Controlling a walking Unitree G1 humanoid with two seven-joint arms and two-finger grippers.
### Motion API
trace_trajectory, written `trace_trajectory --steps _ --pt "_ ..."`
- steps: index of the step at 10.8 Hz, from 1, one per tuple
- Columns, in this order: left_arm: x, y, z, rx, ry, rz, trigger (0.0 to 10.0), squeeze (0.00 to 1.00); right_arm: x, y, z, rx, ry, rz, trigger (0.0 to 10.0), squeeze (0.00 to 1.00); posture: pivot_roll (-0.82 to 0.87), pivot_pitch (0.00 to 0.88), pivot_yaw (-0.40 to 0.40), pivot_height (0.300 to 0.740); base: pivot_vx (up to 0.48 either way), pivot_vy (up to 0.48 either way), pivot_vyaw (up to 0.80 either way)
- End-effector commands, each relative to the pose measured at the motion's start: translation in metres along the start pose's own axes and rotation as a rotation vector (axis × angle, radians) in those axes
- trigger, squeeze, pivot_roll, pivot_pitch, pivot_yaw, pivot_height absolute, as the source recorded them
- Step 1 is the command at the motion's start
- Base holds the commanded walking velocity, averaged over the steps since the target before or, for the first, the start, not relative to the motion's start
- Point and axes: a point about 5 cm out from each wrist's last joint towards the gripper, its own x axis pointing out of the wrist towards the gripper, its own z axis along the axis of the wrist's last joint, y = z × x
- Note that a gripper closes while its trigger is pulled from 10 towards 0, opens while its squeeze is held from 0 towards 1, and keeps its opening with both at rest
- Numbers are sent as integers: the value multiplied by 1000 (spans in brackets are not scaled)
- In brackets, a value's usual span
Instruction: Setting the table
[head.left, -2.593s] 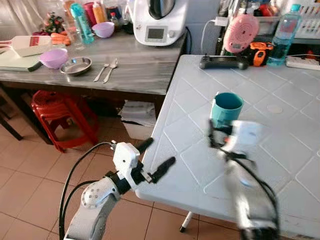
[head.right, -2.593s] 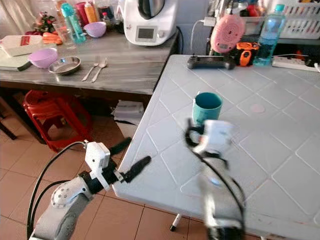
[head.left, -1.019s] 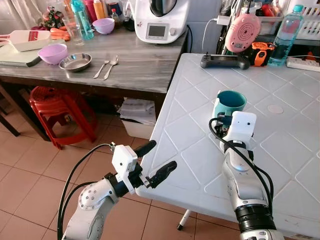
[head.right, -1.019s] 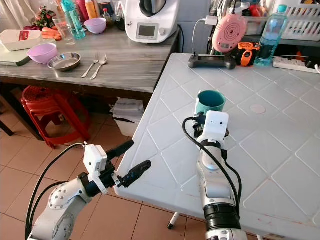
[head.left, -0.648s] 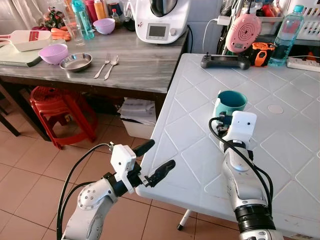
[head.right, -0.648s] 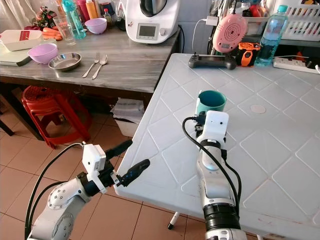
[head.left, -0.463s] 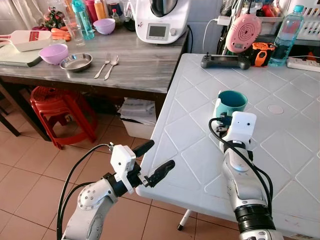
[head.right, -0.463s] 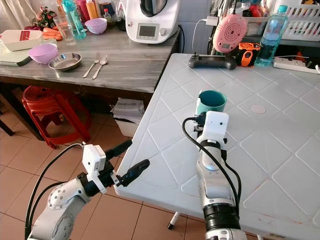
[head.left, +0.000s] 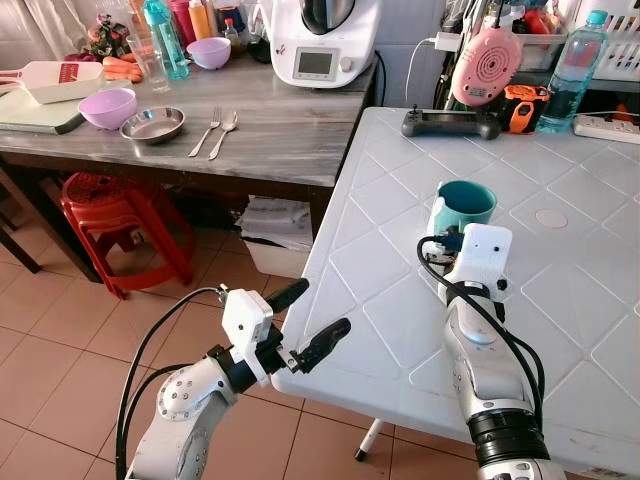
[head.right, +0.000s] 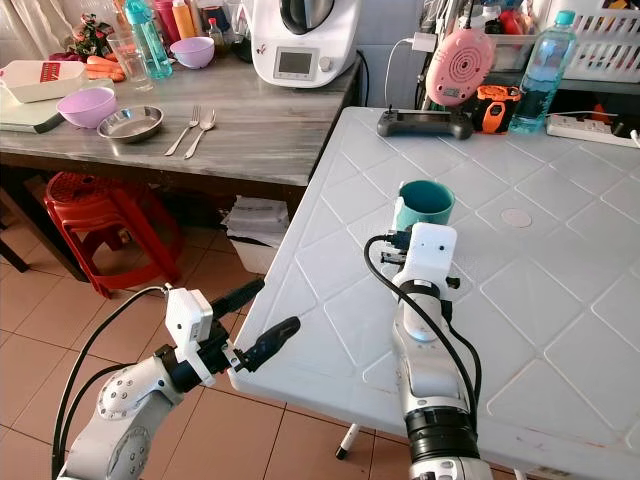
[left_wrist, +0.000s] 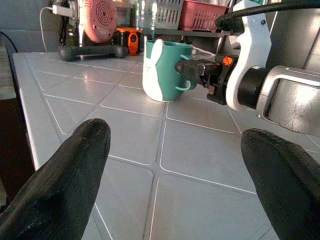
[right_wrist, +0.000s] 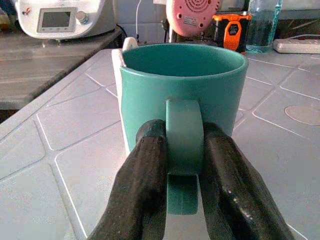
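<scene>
Nearest to me, my left gripper (head.left: 308, 322) hangs off the near edge of the white plastic table with the diamond-patterned top (head.left: 560, 300), its two black fingers spread wide and holding nothing — it sits beside the table corner, above the terracotta floor tiles (head.left: 60, 340).

Further in, my right gripper (right_wrist: 184, 165) reaches across the tabletop and is clamped on the handle of the teal ceramic mug with a white rabbit shape on its side (left_wrist: 162, 70). One black finger presses each side of the handle, and the mug stands upright on the table, open mouth up.

Beyond the mug, at the far edge of the table, lie a black game controller (head.left: 447, 123), a pink round device (head.left: 486, 67), an orange-and-black tool (head.left: 521, 106) and a clear plastic water bottle (head.left: 574, 70).

Off to my left, the grey wooden counter (head.left: 280, 135) carries a fork and spoon (head.left: 214, 133), a shallow steel dish (head.left: 152, 125), a lilac bowl (head.left: 107, 107) and — at the back — a white kitchen machine (head.left: 318, 40). A red plastic stool (head.left: 120, 215) stands under the counter.
</scene>
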Motion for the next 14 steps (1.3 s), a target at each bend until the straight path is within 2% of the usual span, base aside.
trace_trajectory --steps 1,4,6,7,8,10,11,14 --pt "0 2 -1 11 8 -3 10000 0 0 2 0 12 -3 4 0 0 54 43 86 740 0 0 0" --pt "-1 2 0 -7 -5 -9 10000 0 -1 2 1 13 -5 16 0 0 55 41 80 740 0 0 0" --pt "-1 15 1 64 4 126 10000 0 -6 5 8 59 -27 55 0 0 50 40 76 740 0 0 0" --pt "2 27 -1 103 48 244 10000 0 -9 4 12 72 -51 74 4667 0 49 41 75 740 0 0 0" --pt "10 36 -5 123 88 389 10000 0 -17 2 13 58 -76 107 10000 0 42 39 69 740 0 0 0" --pt "15 33 -6 105 58 436 10000 0 -42 -15 4 55 -68 120 10000 0 29 34 71 740 0 0 0" --pt "17 32 -7 116 60 438 10000 0 -48 -23 -3 59 -41 96 10000 0 25 29 71 740 0 0 0" --pt "25 37 -6 164 52 455 10000 0 -53 -36 -3 44 -26 76 10000 0 -4 17 81 740 0 0 -365"
